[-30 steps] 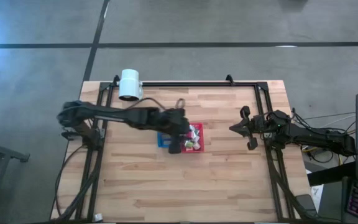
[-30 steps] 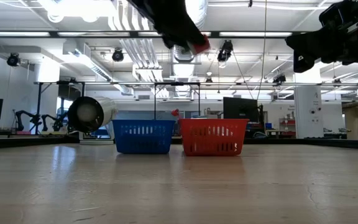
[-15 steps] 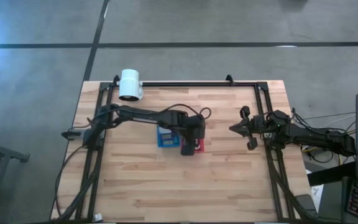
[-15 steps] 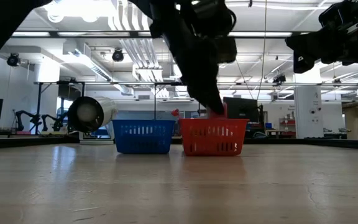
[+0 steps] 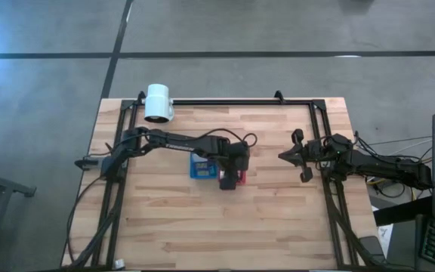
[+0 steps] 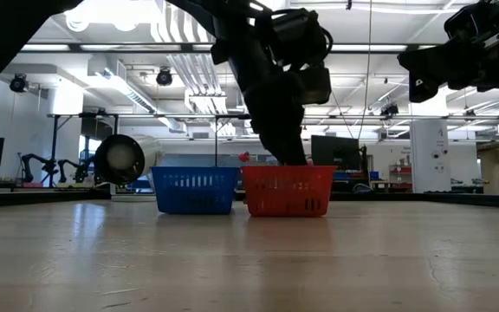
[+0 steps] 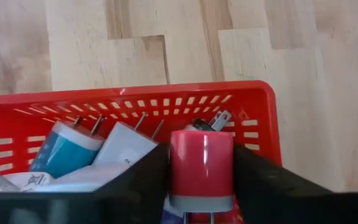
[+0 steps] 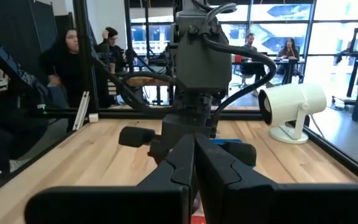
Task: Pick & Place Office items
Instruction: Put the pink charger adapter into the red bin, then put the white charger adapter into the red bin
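Observation:
My left gripper (image 5: 231, 178) points down into the red perforated tray (image 7: 263, 118), opening around a pink cube-shaped plug (image 7: 202, 169). In the low view its fingers dip behind the red tray's rim (image 6: 287, 170). Other office items lie in that tray: a teal cube (image 7: 61, 149) and a white cube (image 7: 126, 146), both with metal prongs. The blue tray (image 5: 198, 168) stands against the red tray's left side. My right gripper (image 5: 284, 156) hangs shut in the air near the table's right edge, touching nothing. My left gripper is letting go of the pink plug at two opposite side faces (image 7: 174, 168), one dark finger (image 7: 145, 180) on each side. The fingers come from above, pointing down. Two metal prongs (image 7: 194, 218) stick out of the end toward the wrist. Whether it rests on the items below, I cannot tell.
A big white cylinder (image 5: 158, 103) stands at the far left corner of the table and shows again left of the blue tray (image 6: 128, 158). A black frame rail (image 5: 225, 100) runs along the far edge. Bare wood lies on the near half. People sit beyond the table (image 8: 67, 50).
My left gripper, carrying the pink plug, has moved from above the trays a little toward the table's right and near edge and come down into the red tray. In the low view both trays have shifted slightly to the left. My right arm has kept still.

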Robot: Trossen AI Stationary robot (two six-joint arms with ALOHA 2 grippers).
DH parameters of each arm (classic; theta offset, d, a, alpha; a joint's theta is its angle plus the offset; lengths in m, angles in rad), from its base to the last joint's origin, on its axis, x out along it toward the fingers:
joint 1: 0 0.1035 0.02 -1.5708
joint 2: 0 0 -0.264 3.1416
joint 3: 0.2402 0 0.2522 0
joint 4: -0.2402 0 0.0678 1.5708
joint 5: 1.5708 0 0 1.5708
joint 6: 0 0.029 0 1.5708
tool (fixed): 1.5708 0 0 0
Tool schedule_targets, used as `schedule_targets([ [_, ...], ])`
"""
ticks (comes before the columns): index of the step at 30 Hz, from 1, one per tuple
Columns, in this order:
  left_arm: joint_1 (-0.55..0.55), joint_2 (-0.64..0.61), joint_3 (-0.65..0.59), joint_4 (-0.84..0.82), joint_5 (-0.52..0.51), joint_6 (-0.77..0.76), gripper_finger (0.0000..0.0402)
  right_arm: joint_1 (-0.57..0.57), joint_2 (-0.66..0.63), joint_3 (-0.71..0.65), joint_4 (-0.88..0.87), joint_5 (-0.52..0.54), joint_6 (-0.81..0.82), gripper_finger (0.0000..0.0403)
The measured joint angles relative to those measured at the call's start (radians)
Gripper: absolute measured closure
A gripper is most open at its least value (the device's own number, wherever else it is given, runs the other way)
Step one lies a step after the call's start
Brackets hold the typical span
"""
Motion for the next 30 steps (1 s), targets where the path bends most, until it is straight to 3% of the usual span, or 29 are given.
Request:
schedule_targets([
  [6, 0.0, -0.015, 0.0, 0.002, 0.0, 0.001, 0.0122, 0.0, 0.0, 0.0, 0.0, 0.0, 0.0, 0.0394],
  [12, 0.0, -0.122, -0.003, -0.029, 0.001, 0.054, 0.0086, 0.0, 0.0, 0.0, 0.0, 0.0, 0.0, 0.0394],
  [17, 0.0, -0.312, -0.057, -0.058, 0.003, 0.123, 0.0094, 0.0, 0.0, 0.0, 0.002, 0.001, 0.005, 0.0394],
  [23, 0.006, -0.641, -0.321, 0.145, 0.003, 0.154, 0.0127, 0.0, -0.002, 0.0, 0.014, 0.003, 0.027, 0.0394],
  [26, 0.018, -0.831, -0.518, 0.28, 0.003, 0.165, 0.0171, 0.0, -0.002, 0.0, 0.019, 0.003, 0.035, 0.0394],
  [30, 0.042, -1.091, -0.792, 0.422, 0.003, 0.151, 0.026, 0.0, -0.002, 0.0, 0.021, 0.003, 0.039, 0.0394],
])
